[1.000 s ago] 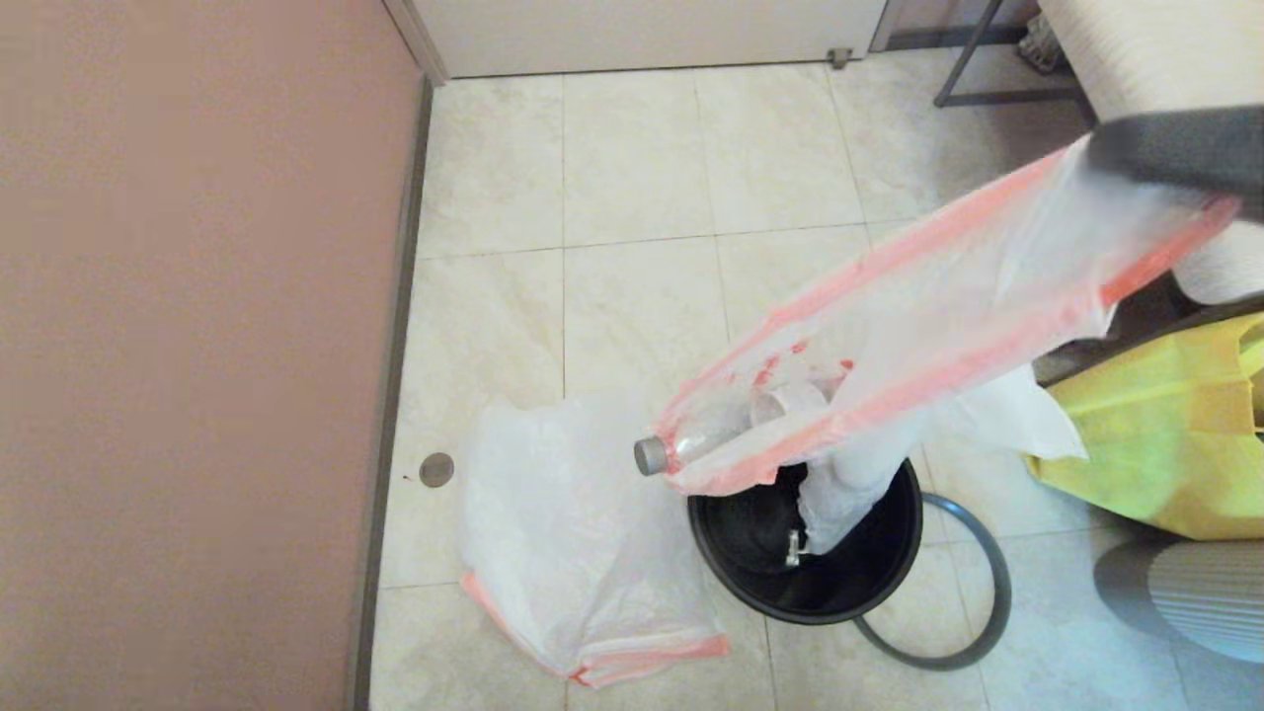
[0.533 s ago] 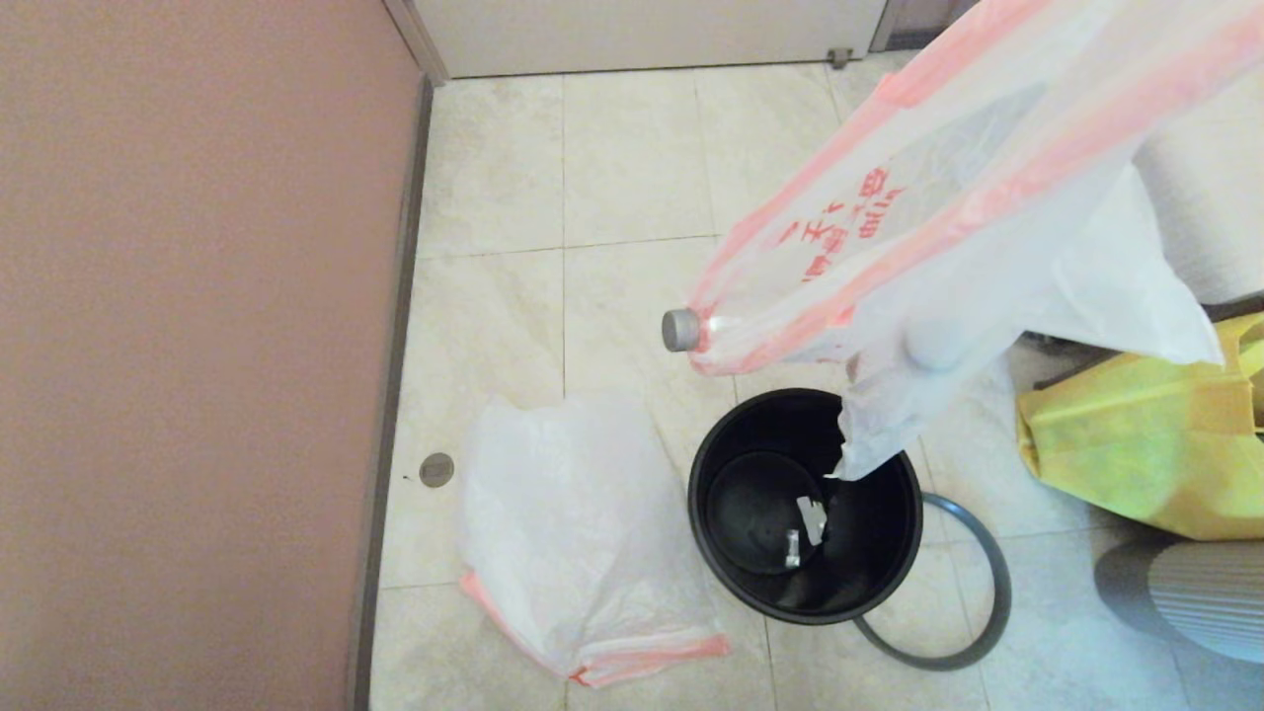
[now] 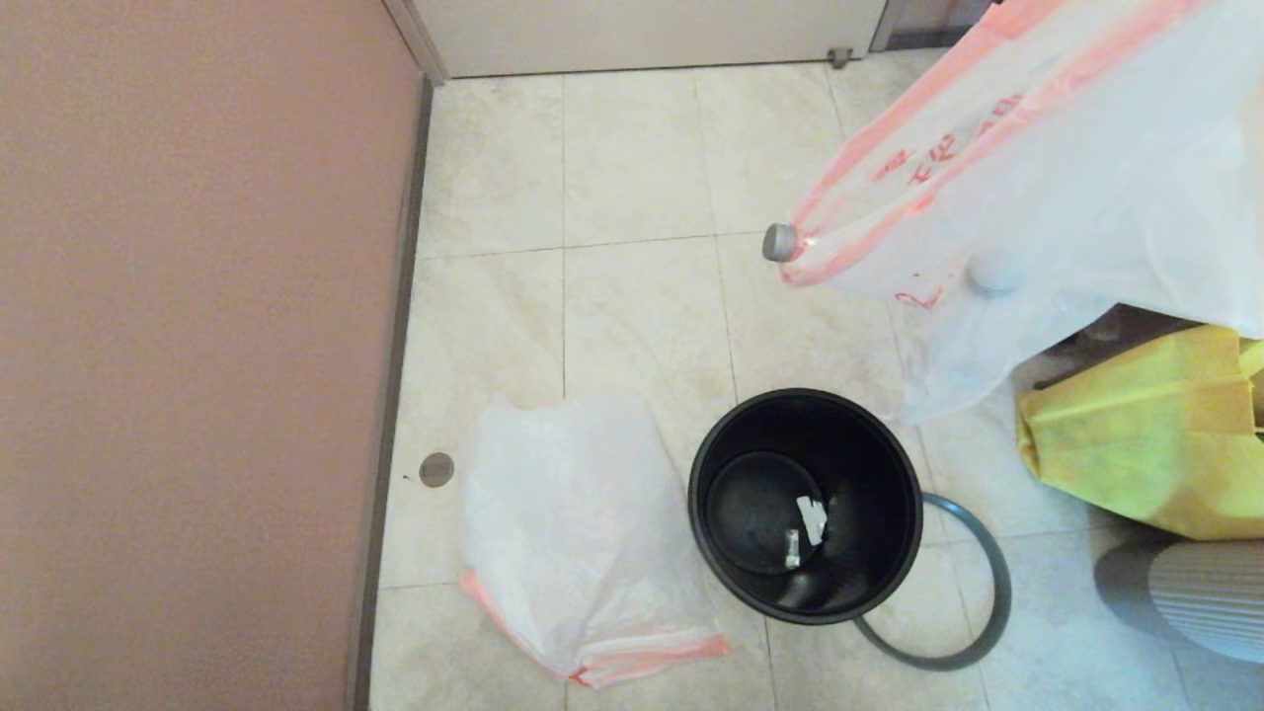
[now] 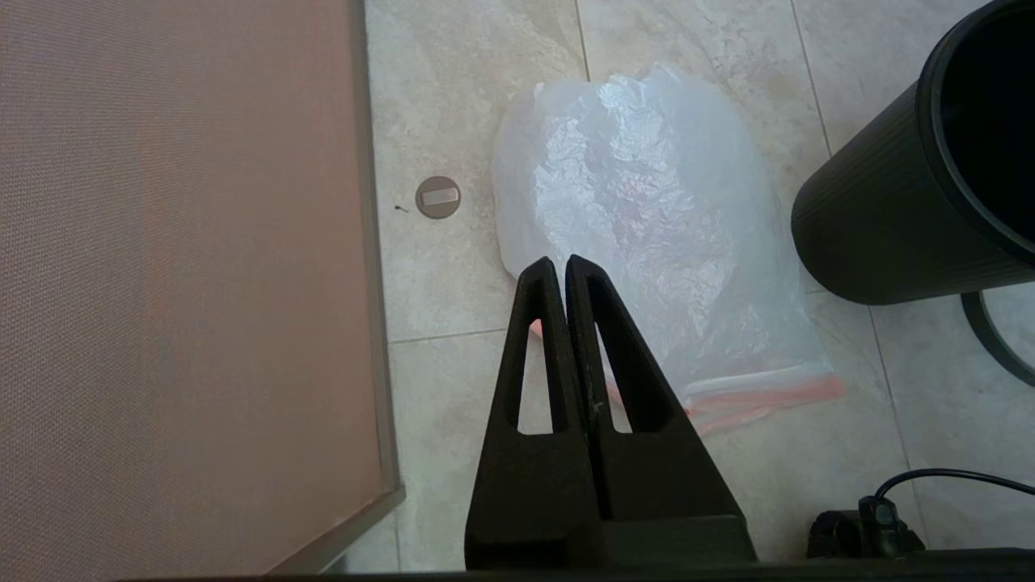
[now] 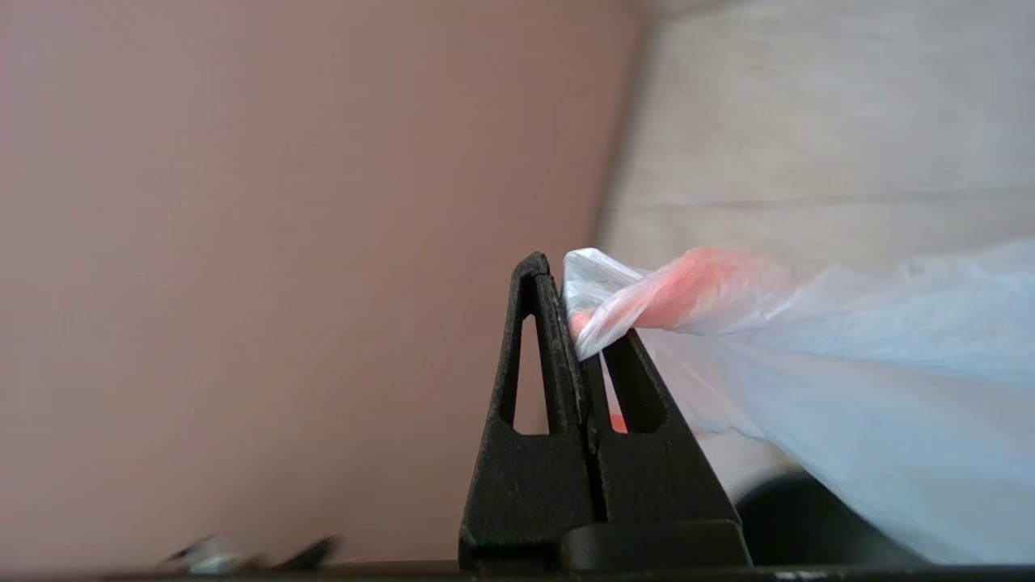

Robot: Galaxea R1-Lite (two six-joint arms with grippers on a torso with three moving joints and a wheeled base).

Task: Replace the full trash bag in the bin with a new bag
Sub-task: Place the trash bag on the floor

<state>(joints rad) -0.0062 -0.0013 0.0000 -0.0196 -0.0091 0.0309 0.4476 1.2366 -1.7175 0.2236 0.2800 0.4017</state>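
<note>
The full trash bag [image 3: 1066, 197] hangs in the air at the upper right of the head view, above and beyond the bin [image 3: 699, 499]. A grey bottle cap [image 3: 779, 242] pokes out at its pink-orange hem. My right gripper [image 5: 566, 319] is shut on that hem [image 5: 687, 287]; it is out of the head view. The black bin stands bagless, with small scraps [image 3: 810, 515] on its bottom. Its grey hoop [image 3: 1005, 592] lies on the floor against its right side. The new bag [image 3: 583, 533] lies flat on the tiles left of the bin. My left gripper [image 4: 559, 263] hovers shut and empty over it [image 4: 647, 210].
A yellow fabric bag [image 3: 1145, 444] sits right of the bin, under the hanging bag. A pink-brown wall [image 3: 188, 346] runs along the left, with a round floor drain [image 3: 436, 469] beside it. A grey ribbed object [image 3: 1185, 592] is at the lower right.
The full bag has come up out of the bin and swung up and to the right. The bin now shows its bare inside. The new bag and the hoop have not moved.
</note>
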